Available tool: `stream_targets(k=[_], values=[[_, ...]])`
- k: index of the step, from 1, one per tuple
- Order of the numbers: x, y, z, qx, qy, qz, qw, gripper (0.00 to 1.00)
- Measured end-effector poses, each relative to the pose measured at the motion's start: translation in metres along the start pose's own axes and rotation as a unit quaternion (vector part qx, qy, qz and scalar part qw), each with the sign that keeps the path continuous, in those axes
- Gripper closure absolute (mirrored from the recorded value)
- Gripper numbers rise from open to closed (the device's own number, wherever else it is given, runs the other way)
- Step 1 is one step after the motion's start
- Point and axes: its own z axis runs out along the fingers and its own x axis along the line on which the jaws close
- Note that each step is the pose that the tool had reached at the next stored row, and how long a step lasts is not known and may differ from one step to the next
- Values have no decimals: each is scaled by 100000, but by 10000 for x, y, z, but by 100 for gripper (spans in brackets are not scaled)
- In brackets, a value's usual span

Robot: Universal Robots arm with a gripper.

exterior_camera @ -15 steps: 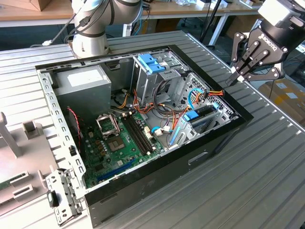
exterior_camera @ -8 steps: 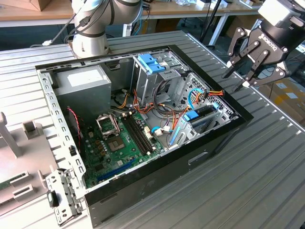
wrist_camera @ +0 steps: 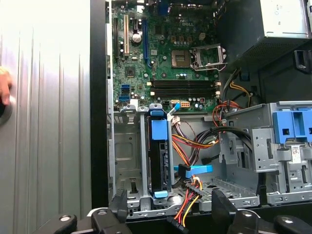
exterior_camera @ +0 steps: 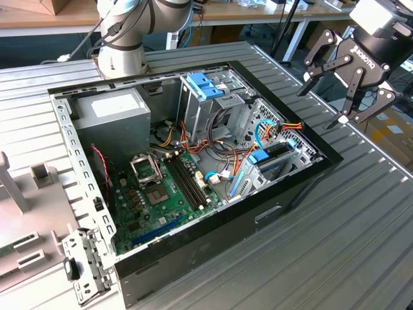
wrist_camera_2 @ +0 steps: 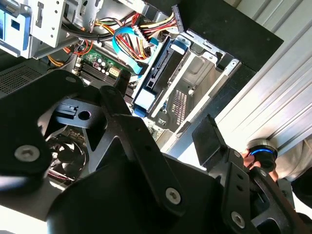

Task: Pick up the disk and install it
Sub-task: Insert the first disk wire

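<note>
Open computer case on a ribbed metal counter (exterior_camera: 361, 213), with the robot arm standing over it. The gripper (exterior_camera: 324, 106) hangs above the counter, just outside the case rim (exterior_camera: 284, 194); its black fingers (wrist_camera: 219, 204) are spread wide and grasp nothing. Off to the gripper's side, at the counter's edge, a person's hand (wrist_camera_2: 246, 161) rests on a round, blue-ringed object (wrist_camera_2: 261, 151).

Directly below and in front of the gripper, in the corner of the case nearest to it, lies the metal drive bay (wrist_camera: 129, 161). The disk (wrist_camera: 158, 163) stands on edge inside this bay, apart from the fingers, with its blue tab (wrist_camera: 160, 132) on the end turned away from the gripper.

Just beside the bay, a bundle of red, yellow and black wires (wrist_camera: 195, 146) and a blue flat cable (wrist_camera: 195, 169) cross the case floor. Beyond the bay, farther from the gripper, the green motherboard (exterior_camera: 161, 194) lies flat. To one side of it rises the grey drive cage with a blue latch (exterior_camera: 205, 84). Farthest from the gripper, in the opposite corner, sits the grey power-supply box (exterior_camera: 113, 110), and behind the case stands the arm's base (exterior_camera: 122, 45).
</note>
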Motion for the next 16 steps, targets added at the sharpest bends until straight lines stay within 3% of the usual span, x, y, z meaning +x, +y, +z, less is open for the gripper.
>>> stream_targets(k=[16], values=[[-115, -233, 107, -195, 250, -1406, 99990, 22]])
